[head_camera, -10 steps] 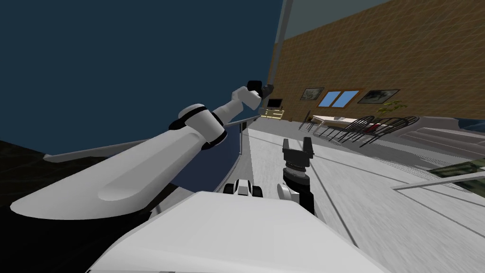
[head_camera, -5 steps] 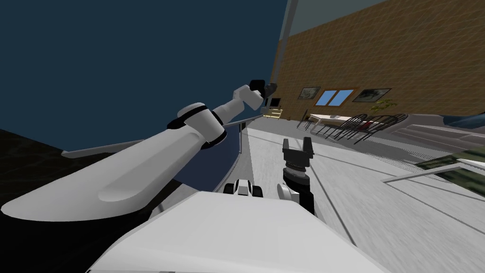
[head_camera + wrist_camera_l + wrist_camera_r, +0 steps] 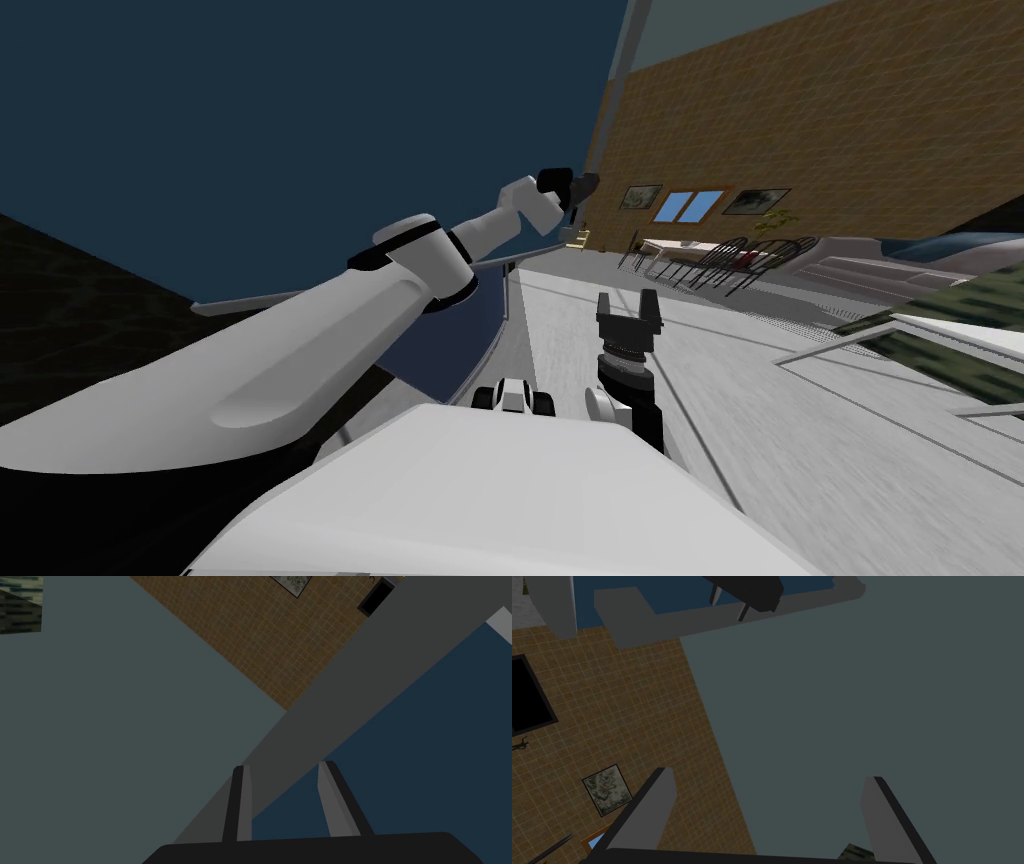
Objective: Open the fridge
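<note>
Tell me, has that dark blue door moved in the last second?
Yes. The fridge door, beside the left end effector, has swung rightward: its grey edge is nearer the framed picture on the brown wall. My whole body turned too.

- A light grey floor (image 3: 760, 420), crossed by thin dark lines, is seen running to a brown tiled wall (image 3: 850, 120).
- A pale surface (image 3: 672, 245) is set on the floor near that wall; what is laid on it cannot be made out.
- Dark wire-backed chairs (image 3: 740, 262) are ranged closely around the surface.
- A low yellowish cabinet (image 3: 577, 238) is stood on the floor at the wall's foot, apart from the chairs.
- A leafy plant (image 3: 778, 215) is placed behind the chairs, against the wall.
</note>
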